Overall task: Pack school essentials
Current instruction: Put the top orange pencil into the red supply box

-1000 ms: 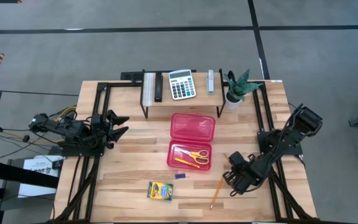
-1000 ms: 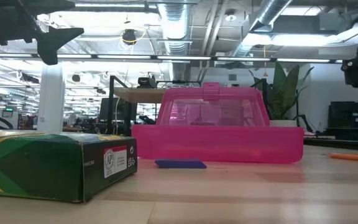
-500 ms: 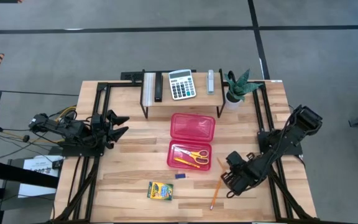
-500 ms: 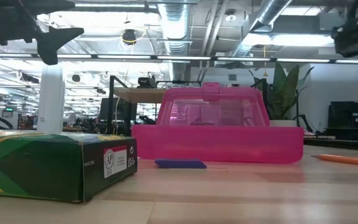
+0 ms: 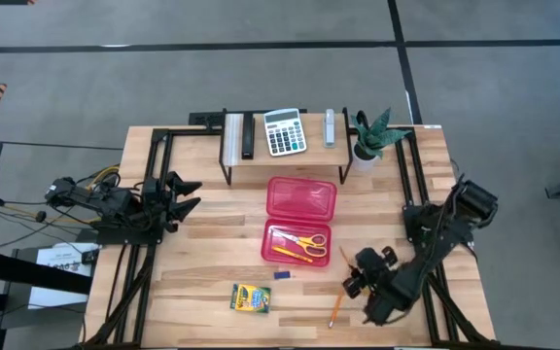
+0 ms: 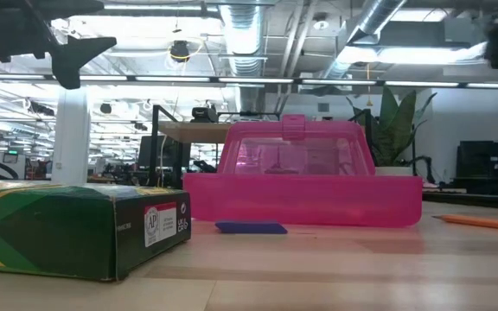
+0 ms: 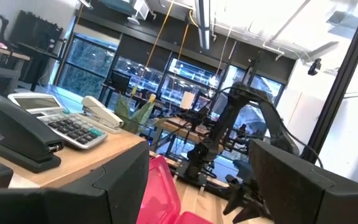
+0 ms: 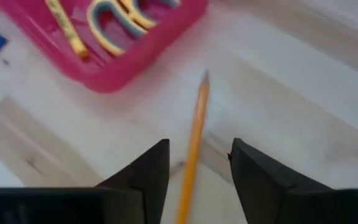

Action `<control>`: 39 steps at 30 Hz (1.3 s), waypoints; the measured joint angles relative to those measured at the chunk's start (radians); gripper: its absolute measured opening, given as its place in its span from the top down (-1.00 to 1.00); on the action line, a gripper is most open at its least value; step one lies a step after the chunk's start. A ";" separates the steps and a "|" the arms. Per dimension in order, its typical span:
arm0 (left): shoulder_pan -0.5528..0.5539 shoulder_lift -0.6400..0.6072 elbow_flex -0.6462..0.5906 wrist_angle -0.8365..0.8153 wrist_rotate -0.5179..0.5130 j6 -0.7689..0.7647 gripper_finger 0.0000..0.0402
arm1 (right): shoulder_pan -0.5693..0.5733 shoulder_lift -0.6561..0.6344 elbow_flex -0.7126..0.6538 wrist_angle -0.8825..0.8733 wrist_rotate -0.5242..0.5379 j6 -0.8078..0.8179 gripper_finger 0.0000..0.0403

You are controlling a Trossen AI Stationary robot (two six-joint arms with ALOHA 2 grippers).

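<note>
The right gripper (image 8: 194, 168) is hovering with its 2 fingers apart, straddling the orange pencil (image 8: 192, 146) lying on the desk (image 8: 303, 124); the pencil's long axis is running away toward the pink case (image 8: 123, 68).
</note>
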 joint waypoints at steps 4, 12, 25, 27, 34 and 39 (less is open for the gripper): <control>0.000 0.000 0.000 0.010 0.000 -0.011 -0.31 | 0.070 0.072 0.000 0.006 0.028 0.083 0.04; 0.000 0.000 0.000 0.014 -0.038 -0.008 -0.31 | 0.158 0.203 0.003 0.069 0.070 0.203 0.08; 0.000 0.000 0.000 0.013 -0.068 -0.003 -0.31 | 0.170 0.239 0.003 0.041 0.054 0.260 0.90; 0.000 0.000 0.000 0.013 -0.068 -0.003 -0.31 | 0.169 0.221 0.002 0.029 0.054 0.286 0.89; 0.000 0.000 0.000 0.009 -0.066 -0.002 -0.31 | 0.156 0.121 -0.004 -0.120 0.033 0.299 0.98; 0.000 0.000 0.000 0.009 -0.065 -0.002 -0.31 | 0.132 0.054 -0.003 -0.192 0.078 0.273 0.98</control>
